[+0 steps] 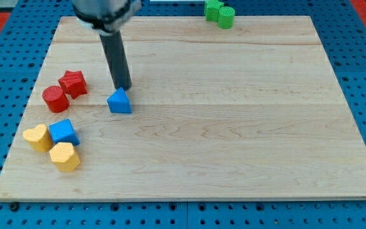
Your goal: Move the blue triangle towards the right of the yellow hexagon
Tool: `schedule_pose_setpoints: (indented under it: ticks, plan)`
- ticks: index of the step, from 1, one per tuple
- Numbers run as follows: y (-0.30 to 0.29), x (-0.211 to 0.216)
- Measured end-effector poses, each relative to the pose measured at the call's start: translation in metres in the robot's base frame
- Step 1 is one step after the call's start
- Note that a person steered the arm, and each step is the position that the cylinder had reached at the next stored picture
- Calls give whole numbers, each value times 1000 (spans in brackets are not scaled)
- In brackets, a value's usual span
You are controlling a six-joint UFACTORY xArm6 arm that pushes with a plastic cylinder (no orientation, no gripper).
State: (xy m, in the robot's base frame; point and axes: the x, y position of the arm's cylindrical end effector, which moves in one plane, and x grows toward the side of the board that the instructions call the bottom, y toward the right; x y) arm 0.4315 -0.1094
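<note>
Blue triangle (119, 102) sits on the left part of the counter (234, 127), a bit above the middle. My tip (124, 87) is touching it, or just about, at its top right side. The arm has no end effector that can open, close or hold things. It is just a dark rod that can only push. Down at the view's bottom left are two yellow blocks. One looks like a yellow heart (37, 137), and the other, lower one (65, 156) I take to be the yellow hexagon, but its shape is hard to tell. A blue cube (63, 131) sits between them and seems to touch both. A red star (73, 83) and a red round block (55, 98) stand close together to the left of the triangle. Two green blocks (219, 13) sit at the top edge, far from it all. The triangle needs to go down, to land on the right of the hexagon. I think the tip is at the triangle's top side because a push from there sends it down the view. From the top right, though, the push may also slide it left, toward the cube. The triangle has slanted sides, so it might turn or slip off the rod. The job looks just begun, since the triangle is well apart from the hexagon.
</note>
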Motion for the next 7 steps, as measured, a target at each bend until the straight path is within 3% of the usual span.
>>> schedule_pose_setpoints:
  ticks: [1,3,5,7]
  plan:
    - [0,78]
    - [51,99]
    - [14,140]
    - [10,135]
